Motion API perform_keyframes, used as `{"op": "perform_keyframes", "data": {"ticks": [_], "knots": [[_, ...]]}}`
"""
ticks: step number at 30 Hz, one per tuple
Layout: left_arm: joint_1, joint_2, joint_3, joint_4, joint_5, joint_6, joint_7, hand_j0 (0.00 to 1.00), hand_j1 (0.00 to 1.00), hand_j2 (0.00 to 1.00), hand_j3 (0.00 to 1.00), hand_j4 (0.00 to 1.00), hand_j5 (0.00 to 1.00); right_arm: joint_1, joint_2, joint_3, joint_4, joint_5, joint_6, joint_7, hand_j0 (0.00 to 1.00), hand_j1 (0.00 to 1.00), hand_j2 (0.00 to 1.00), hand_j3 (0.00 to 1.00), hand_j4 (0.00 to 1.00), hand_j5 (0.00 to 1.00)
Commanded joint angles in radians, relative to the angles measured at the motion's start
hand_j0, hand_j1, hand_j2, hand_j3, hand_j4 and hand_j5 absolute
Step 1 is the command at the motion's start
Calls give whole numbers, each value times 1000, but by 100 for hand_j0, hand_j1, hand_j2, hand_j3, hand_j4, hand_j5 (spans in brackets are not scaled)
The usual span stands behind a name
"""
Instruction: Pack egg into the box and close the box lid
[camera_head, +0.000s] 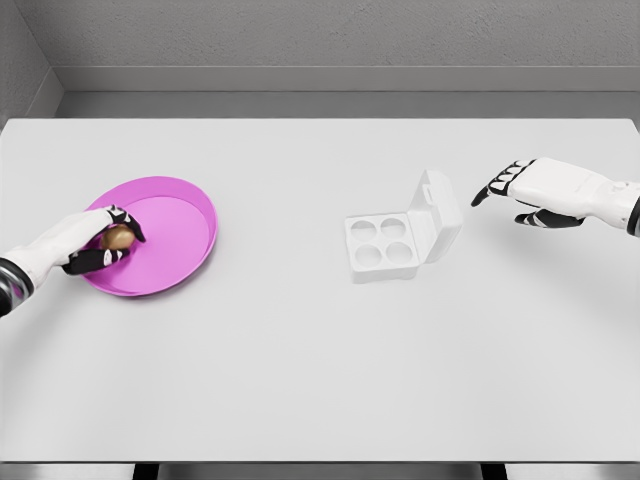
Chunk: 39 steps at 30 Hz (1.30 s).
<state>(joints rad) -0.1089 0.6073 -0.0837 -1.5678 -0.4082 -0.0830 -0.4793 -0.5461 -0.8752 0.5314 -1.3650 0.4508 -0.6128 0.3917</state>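
Observation:
A brown egg (118, 237) lies on the left part of a magenta plate (175, 225) on the white table. My left hand (98, 245) comes in from the left edge and its fingers are curled around the egg. A white egg box (382, 245) sits right of centre with several empty round cups. Its lid (438, 217) stands open, tilted up on the right side. My right hand (525, 192) hovers right of the lid, fingers relaxed and extended toward it, holding nothing.
The white table (300, 380) spans the whole view, with a grey wall behind its far edge. Between plate and box lies bare tabletop.

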Motion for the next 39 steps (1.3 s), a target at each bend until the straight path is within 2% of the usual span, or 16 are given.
{"op": "perform_keyframes", "data": {"ticks": [1, 15, 16, 33, 39], "knots": [[0, 2, 2, -8, 5, 0, 1, 35, 35, 35, 35, 35, 35, 0, -1, -1, 0, -6, 2, -1, 72, 72, 72, 72, 72, 72], [0, -1, 15, -81, 17, 2, 1, 32, 32, 32, 32, 32, 32, 0, -2, -1, -2, -7, 2, -1, 72, 72, 72, 72, 72, 72], [-5, -26, 15, -81, 17, 2, 1, 31, 31, 31, 31, 31, 31, 0, -2, -1, -2, -7, 2, -1, 72, 72, 72, 72, 72, 72], [-14, -101, 10, -127, 17, 0, 1, 28, 28, 28, 28, 28, 28, 0, -2, -1, -2, -6, 2, -1, 72, 72, 72, 72, 72, 72], [-23, -176, 5, -147, 16, -1, 1, 28, 28, 28, 28, 28, 28, 0, -2, -1, -2, -6, 2, -1, 72, 72, 72, 72, 72, 72]]}}
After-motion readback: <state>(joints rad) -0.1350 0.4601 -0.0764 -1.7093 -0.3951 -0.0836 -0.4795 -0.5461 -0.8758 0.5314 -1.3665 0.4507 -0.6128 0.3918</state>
